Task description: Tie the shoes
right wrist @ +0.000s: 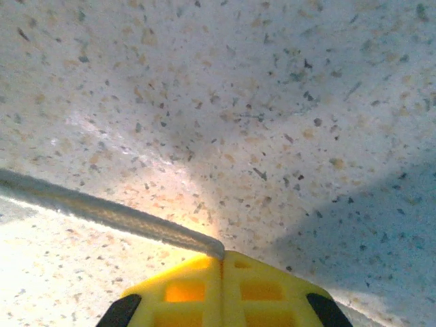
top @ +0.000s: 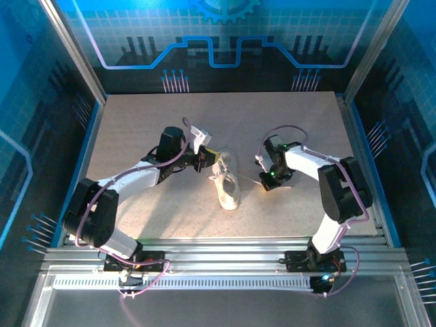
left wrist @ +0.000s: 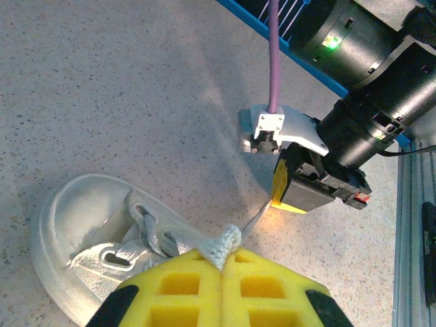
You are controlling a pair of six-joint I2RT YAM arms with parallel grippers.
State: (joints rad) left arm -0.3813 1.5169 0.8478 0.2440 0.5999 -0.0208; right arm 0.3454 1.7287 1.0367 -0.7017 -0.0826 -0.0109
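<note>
The white sneaker [top: 228, 182] lies on the table between the two arms; in the left wrist view the shoe [left wrist: 78, 231] has its lace eyelets facing up. My left gripper [left wrist: 223, 262] is shut on a bunched piece of white lace [left wrist: 225, 246] just above the tongue, at the shoe's far end [top: 210, 161]. A thin lace strand [left wrist: 255, 218] runs from there to my right gripper [left wrist: 281, 192], which sits low on the table right of the shoe [top: 266, 182]. In the right wrist view, my right gripper [right wrist: 222, 257] is shut on the lace [right wrist: 102, 211], which stretches away to the left.
The speckled tabletop [top: 150, 122] has free room behind and to both sides of the shoe. Blue enclosure walls [top: 225, 41] ring the table, and an aluminium rail [top: 225, 255] runs along the near edge by the arm bases.
</note>
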